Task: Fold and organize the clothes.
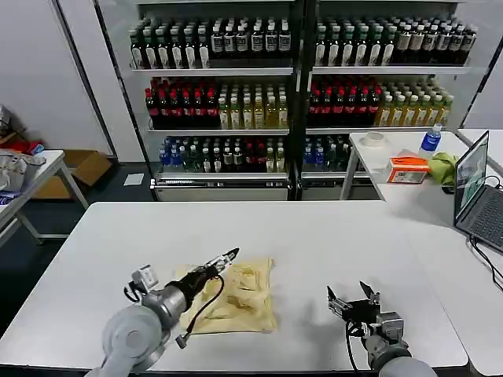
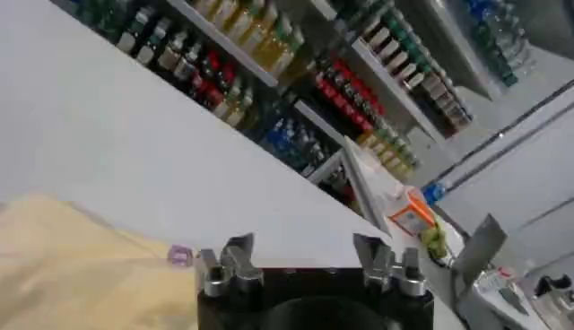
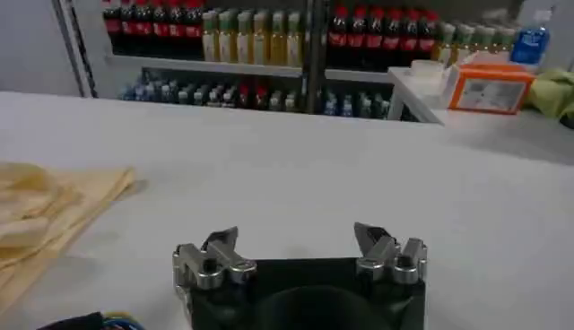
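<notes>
T-shirt [image 1: 240, 298]: soft, limp, light; grip folded edges. Left gripper [image 1: 222, 261] and right gripper [image 1: 351, 301] both released, empty.

Bare table [image 1: 330, 243] surrounds the T-shirt [image 1: 236, 298]; nothing blocks passage.

Far wall: glass-door drinks shelves [image 1: 295, 86] w/ rows of bottles. Side tables left [image 1: 27, 177] & right [image 1: 393, 153]; dark floor [image 1: 102, 188].
</notes>
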Available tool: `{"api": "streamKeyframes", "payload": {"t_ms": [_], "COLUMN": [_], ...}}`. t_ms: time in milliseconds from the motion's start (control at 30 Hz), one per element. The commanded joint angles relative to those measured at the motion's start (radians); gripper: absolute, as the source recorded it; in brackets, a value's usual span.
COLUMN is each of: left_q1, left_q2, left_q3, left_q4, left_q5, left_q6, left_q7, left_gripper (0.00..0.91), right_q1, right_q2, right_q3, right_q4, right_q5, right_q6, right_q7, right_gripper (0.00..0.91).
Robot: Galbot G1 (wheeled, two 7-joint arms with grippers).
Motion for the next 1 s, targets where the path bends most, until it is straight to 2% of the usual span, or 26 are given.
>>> {"api": "streamKeyframes", "payload": {"t_ms": [33, 300, 433, 733, 767, 800, 833, 900, 933, 1000], "left_q1": [0.229, 0.364, 0.341, 0.232, 0.225, 0.215, 0.205, 0.202, 0.202, 0.205], "left_q2": [0.097, 0.090, 0.079, 0.075, 0.075, 0.075, 0.077, 0.080, 0.082, 0.084], "left_q3": [-0.192, -0.088, -0.016, 0.041, 0.043, 0.043, 0.043, 0.043, 0.044, 0.045], "left_q4": [-0.076, -0.190, -0.175, -0.042, -0.038, -0.035, -0.031, -0.033, -0.036, -0.038], "left_q5": [0.140, 0.456, 0.551, 0.609, 0.610, 0.609, 0.606, 0.605, 0.604, 0.604], "left_q6": [0.014, 0.014, 0.012, -0.019, -0.020, -0.022, -0.029, -0.039, -0.047, -0.056], "left_q7": [0.024, 0.125, 0.169, 0.172, 0.169, 0.167, 0.166, 0.165, 0.165, 0.164], "left_gripper": [0.907, 0.907, 0.907, 0.907, 0.836, 0.645, 0.363, 0.111, 0.050, 0.020], "right_q1": [0.003, -0.001, -0.013, -0.032, -0.032, -0.031, -0.031, -0.029, -0.028, -0.025], "right_q2": [0.002, 0.010, 0.011, -0.002, -0.003, -0.005, -0.006, -0.008, -0.008, -0.008], "right_q3": [-0.004, -0.002, 0.011, 0.035, 0.036, 0.037, 0.036, 0.036, 0.035, 0.034], "right_q4": [-0.002, 0.001, 0.007, 0.019, 0.019, 0.019, 0.019, 0.018, 0.017, 0.016], "right_q5": [-0.001, -0.004, -0.004, 0.000, 0.001, 0.001, 0.001, 0.002, 0.002, 0.004], "right_q6": [0.003, 0.005, 0.006, 0.008, 0.008, 0.008, 0.008, 0.008, 0.008, 0.008], "right_q7": [-0.001, -0.002, -0.003, -0.005, -0.005, -0.005, -0.005, -0.005, -0.005, -0.005], "right_gripper": [0.907, 0.907, 0.907, 0.907, 0.907, 0.907, 0.907, 0.907, 0.907, 0.907]}}
